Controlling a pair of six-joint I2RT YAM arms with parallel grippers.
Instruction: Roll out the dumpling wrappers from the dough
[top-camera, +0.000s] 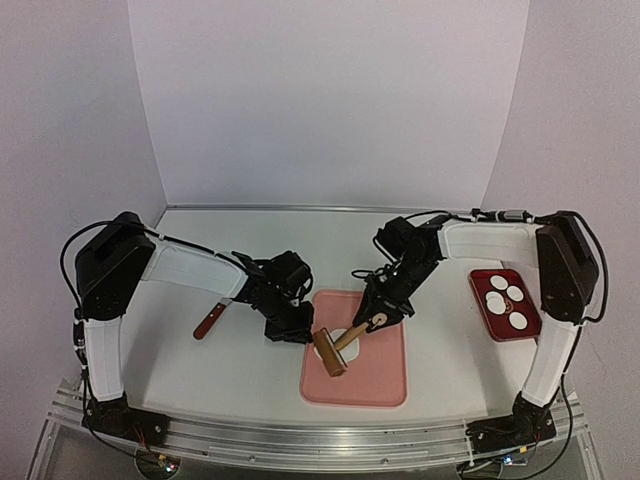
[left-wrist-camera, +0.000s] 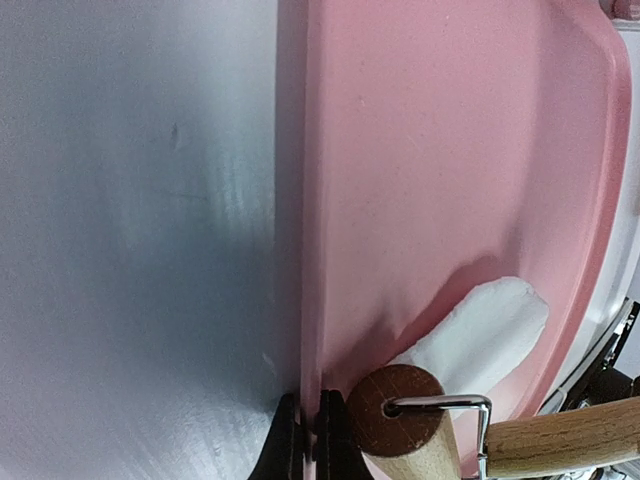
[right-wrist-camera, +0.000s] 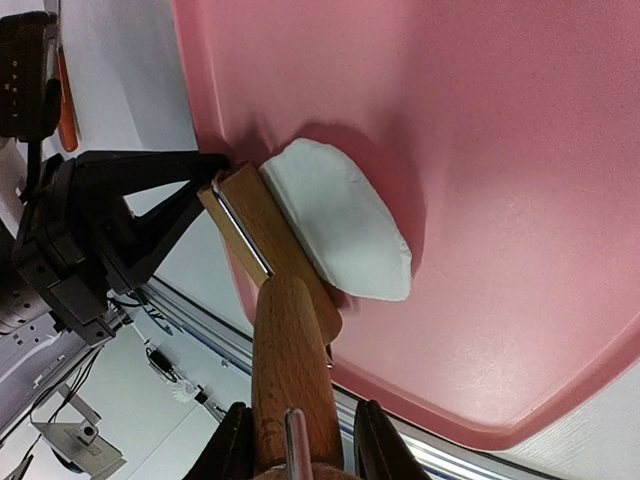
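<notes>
Pink mat (top-camera: 370, 378) edge pinched by left tool (left-wrist-camera: 310, 425); right tool (right-wrist-camera: 302, 440) clamps roller (right-wrist-camera: 290, 330) half-hiding dough (right-wrist-camera: 345, 225).

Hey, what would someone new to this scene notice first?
A wooden rolling pin, held in the right jaws, rests on a white dough piece on the pink mat at the centre of the table. The left jaws pinch that mat's left edge, and a red tray at the right holds four round white wrappers.
</notes>
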